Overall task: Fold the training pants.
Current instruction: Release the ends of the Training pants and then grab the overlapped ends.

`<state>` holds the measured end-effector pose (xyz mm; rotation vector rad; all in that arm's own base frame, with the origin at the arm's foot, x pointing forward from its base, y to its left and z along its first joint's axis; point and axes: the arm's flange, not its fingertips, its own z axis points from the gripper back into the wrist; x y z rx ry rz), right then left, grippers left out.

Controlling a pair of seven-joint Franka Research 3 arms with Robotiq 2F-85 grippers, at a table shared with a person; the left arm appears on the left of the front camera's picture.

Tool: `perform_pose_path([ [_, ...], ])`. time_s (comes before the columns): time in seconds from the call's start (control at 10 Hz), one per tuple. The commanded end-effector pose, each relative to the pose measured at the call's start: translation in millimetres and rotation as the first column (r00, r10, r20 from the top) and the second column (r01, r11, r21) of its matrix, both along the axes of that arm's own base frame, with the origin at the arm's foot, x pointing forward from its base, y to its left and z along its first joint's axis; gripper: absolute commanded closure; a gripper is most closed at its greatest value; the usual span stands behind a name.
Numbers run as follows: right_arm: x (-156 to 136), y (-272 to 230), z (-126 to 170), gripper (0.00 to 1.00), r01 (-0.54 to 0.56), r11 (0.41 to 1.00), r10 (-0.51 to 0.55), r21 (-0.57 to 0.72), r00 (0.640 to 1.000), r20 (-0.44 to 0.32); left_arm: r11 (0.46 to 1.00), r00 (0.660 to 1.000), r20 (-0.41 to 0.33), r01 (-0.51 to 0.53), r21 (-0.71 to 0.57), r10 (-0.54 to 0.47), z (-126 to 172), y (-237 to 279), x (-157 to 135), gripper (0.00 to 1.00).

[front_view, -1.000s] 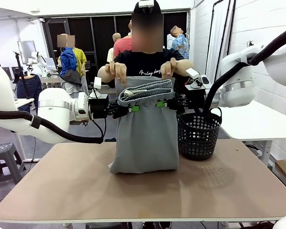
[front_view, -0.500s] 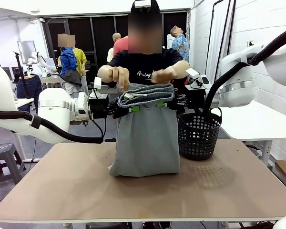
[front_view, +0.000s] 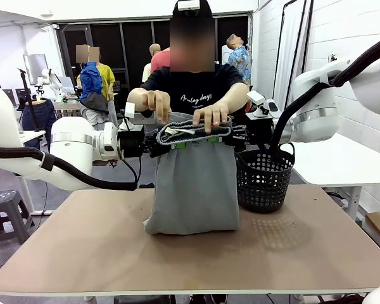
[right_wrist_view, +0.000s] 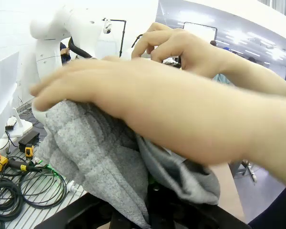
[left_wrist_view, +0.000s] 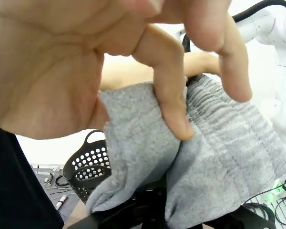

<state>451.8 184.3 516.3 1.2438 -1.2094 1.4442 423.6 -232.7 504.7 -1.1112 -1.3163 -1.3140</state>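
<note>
Training pants [front_view: 193, 183] hang at the bench's [front_view: 82, 247] far edge, hem resting on it. Left gripper [front_view: 173, 145] and right gripper [front_view: 216, 137] each clench the waistband, where a person's hand [front_view: 212, 116] presses.

One pair of training pants [front_view: 193, 183], just the one. One black mesh basket [front_view: 263, 180] at the worktop's [front_view: 82, 247] far right edge. Two robot hands, the left hand [front_view: 177, 144] and the right hand [front_view: 214, 137]. Two more belong to the one person: a raised hand [front_view: 157, 101] and a lower hand [front_view: 210, 116].
</note>
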Motion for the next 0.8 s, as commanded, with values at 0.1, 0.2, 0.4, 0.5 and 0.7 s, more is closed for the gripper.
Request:
perform_pose_path([
  [0.1,-1.6,0.5,0.1,1.0,-0.002,1.0,0.002,0.004,1.0,0.006,1.0,1.0,0.003,0.0,-0.003,0.0,2.0,0.0,-0.9,1.0],
  [0.2,-1.6,0.5,0.1,1.0,-0.002,1.0,0.002,0.004,1.0,0.006,1.0,1.0,0.003,0.0,-0.003,0.0,2.0,0.0,-0.9,1.0],
  [0.4,-1.6,0.5,0.1,1.0,-0.002,1.0,0.002,0.004,1.0,0.006,1.0,1.0,0.003,0.0,-0.003,0.0,2.0,0.0,-0.9,1.0],
  [0.5,-1.6,0.5,0.1,1.0,-0.002,1.0,0.002,0.004,1.0,0.006,1.0,1.0,0.003,0.0,-0.003,0.0,2.0,0.0,-0.9,1.0],
  [0.7,-1.6,0.5,0.1,1.0,-0.002,1.0,0.002,0.004,1.0,0.006,1.0,1.0,0.003,0.0,-0.003,0.0,2.0,0.0,-0.9,1.0],
])
